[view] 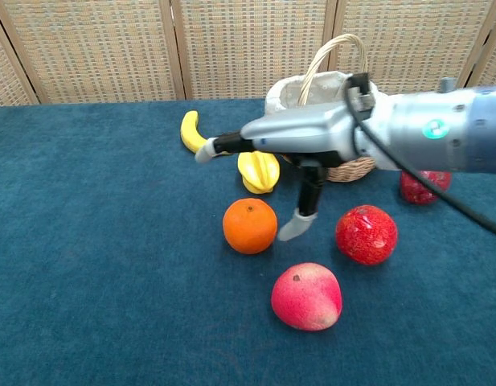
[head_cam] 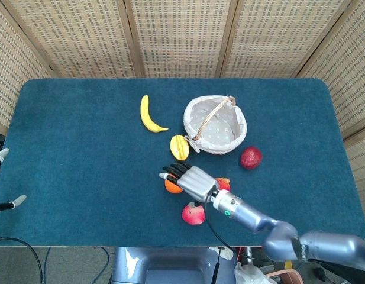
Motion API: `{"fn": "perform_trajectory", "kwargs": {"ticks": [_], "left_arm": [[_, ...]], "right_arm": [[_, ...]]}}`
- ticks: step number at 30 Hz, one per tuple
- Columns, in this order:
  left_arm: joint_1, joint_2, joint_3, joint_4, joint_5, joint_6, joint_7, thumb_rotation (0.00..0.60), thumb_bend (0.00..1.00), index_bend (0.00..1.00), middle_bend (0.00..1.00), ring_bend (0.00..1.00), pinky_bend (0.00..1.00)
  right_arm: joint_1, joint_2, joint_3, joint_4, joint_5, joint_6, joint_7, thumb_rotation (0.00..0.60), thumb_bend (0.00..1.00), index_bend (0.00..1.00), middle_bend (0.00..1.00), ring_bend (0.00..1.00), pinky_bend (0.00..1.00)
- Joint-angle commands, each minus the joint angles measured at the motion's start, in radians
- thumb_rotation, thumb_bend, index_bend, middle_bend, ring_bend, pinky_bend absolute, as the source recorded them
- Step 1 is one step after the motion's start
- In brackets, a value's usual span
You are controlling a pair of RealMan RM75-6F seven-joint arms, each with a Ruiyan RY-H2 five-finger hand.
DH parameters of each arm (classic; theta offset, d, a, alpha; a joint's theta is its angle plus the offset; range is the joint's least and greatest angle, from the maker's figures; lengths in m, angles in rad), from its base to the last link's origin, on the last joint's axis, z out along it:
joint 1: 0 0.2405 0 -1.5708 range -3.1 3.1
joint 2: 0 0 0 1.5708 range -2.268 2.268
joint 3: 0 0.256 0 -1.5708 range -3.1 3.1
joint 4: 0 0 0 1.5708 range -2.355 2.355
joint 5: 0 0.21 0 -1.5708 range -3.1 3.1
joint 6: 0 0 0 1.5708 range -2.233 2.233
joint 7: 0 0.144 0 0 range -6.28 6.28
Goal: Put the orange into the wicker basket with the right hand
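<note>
The orange sits on the blue table, in front of a yellow star fruit. In the head view only its lower edge shows under my right hand. That hand hovers flat above the orange with fingers stretched out and thumb hanging down beside it, holding nothing. The wicker basket with its pale cloth lining stands behind, partly hidden by the arm in the chest view. My left hand stays at the table's left edge, fingers apart and empty.
A banana lies left of the basket. A red fruit and a pink one lie right of and in front of the orange. A dark red fruit sits right of the basket. Woven screens stand behind the table.
</note>
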Motion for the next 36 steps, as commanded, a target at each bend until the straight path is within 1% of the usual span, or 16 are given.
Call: {"fn": "perform_trajectory", "kwargs": {"ticks": [1, 4, 7, 10, 13, 14, 17, 18, 20, 23, 25, 27, 28, 31, 33, 36], "left_arm": [[-0.002, 0.006, -0.002, 0.005, -0.011, -0.01, -0.015, 0.6, 0.02, 0.0, 0.0, 0.0, 0.0], [-0.002, 0.012, -0.005, 0.014, -0.02, -0.015, -0.034, 0.6, 0.02, 0.0, 0.0, 0.0, 0.0], [-0.006, 0.014, -0.005, 0.017, -0.028, -0.03, -0.045, 0.6, 0.02, 0.0, 0.0, 0.0, 0.0], [-0.009, 0.017, -0.003, 0.021, -0.03, -0.041, -0.049, 0.6, 0.02, 0.0, 0.0, 0.0, 0.0], [-0.012, 0.019, -0.006, 0.027, -0.04, -0.049, -0.056, 0.6, 0.02, 0.0, 0.0, 0.0, 0.0], [-0.014, 0.019, -0.007, 0.029, -0.045, -0.053, -0.058, 0.6, 0.02, 0.0, 0.0, 0.0, 0.0], [-0.019, 0.019, -0.007, 0.033, -0.051, -0.063, -0.058, 0.6, 0.02, 0.0, 0.0, 0.0, 0.0], [-0.022, 0.018, -0.008, 0.034, -0.055, -0.068, -0.056, 0.6, 0.02, 0.0, 0.0, 0.0, 0.0], [-0.026, 0.017, -0.008, 0.035, -0.06, -0.075, -0.051, 0.6, 0.02, 0.0, 0.0, 0.0, 0.0], [-0.028, 0.018, -0.01, 0.032, -0.066, -0.077, -0.049, 0.6, 0.02, 0.0, 0.0, 0.0, 0.0], [-0.028, 0.017, -0.01, 0.031, -0.067, -0.075, -0.048, 0.6, 0.03, 0.0, 0.0, 0.0, 0.0], [-0.029, 0.016, -0.01, 0.031, -0.068, -0.075, -0.046, 0.6, 0.02, 0.0, 0.0, 0.0, 0.0], [-0.031, 0.015, -0.009, 0.032, -0.068, -0.08, -0.043, 0.6, 0.02, 0.0, 0.0, 0.0, 0.0], [-0.035, 0.014, -0.008, 0.034, -0.068, -0.084, -0.043, 0.6, 0.02, 0.0, 0.0, 0.0, 0.0], [-0.036, 0.014, -0.007, 0.034, -0.067, -0.087, -0.042, 0.6, 0.02, 0.0, 0.0, 0.0, 0.0], [-0.037, 0.014, -0.006, 0.032, -0.066, -0.089, -0.042, 0.6, 0.02, 0.0, 0.0, 0.0, 0.0]], "right_arm": [[0.16, -0.155, 0.015, 0.112, 0.233, 0.003, -0.172, 0.6, 0.0, 0.03, 0.0, 0.0, 0.02], [0.211, -0.189, -0.008, 0.147, 0.337, 0.027, -0.228, 0.6, 0.0, 0.03, 0.0, 0.0, 0.02], [0.252, -0.225, -0.019, 0.182, 0.429, 0.054, -0.257, 0.6, 0.0, 0.06, 0.03, 0.0, 0.09], [0.288, -0.254, -0.037, 0.224, 0.498, 0.063, -0.282, 0.6, 0.0, 0.09, 0.05, 0.0, 0.11], [0.324, -0.274, -0.068, 0.267, 0.561, 0.072, -0.322, 0.6, 0.0, 0.13, 0.09, 0.0, 0.12], [0.339, -0.276, -0.085, 0.277, 0.597, 0.072, -0.343, 0.6, 0.0, 0.14, 0.1, 0.0, 0.12], [0.368, -0.27, -0.116, 0.275, 0.663, 0.071, -0.381, 0.6, 0.0, 0.18, 0.14, 0.01, 0.13], [0.381, -0.267, -0.133, 0.276, 0.683, 0.075, -0.403, 0.6, 0.0, 0.21, 0.16, 0.02, 0.15], [0.402, -0.269, -0.155, 0.278, 0.718, 0.089, -0.431, 0.6, 0.02, 0.27, 0.21, 0.07, 0.23], [0.419, -0.278, -0.165, 0.286, 0.757, 0.098, -0.437, 0.6, 0.11, 0.36, 0.31, 0.18, 0.4], [0.42, -0.282, -0.168, 0.291, 0.751, 0.101, -0.428, 0.6, 0.21, 0.42, 0.38, 0.28, 0.52], [0.416, -0.285, -0.169, 0.294, 0.724, 0.111, -0.415, 0.6, 0.28, 0.45, 0.41, 0.32, 0.58], [0.409, -0.285, -0.169, 0.294, 0.689, 0.121, -0.403, 0.6, 0.31, 0.46, 0.42, 0.33, 0.6], [0.352, -0.213, -0.127, 0.193, 0.532, 0.176, -0.299, 0.6, 0.34, 0.47, 0.43, 0.34, 0.6], [0.308, -0.143, -0.105, 0.11, 0.421, 0.216, -0.227, 0.6, 0.34, 0.47, 0.43, 0.34, 0.6], [0.245, -0.041, -0.082, 0.012, 0.302, 0.265, -0.132, 0.6, 0.34, 0.47, 0.43, 0.34, 0.61]]}}
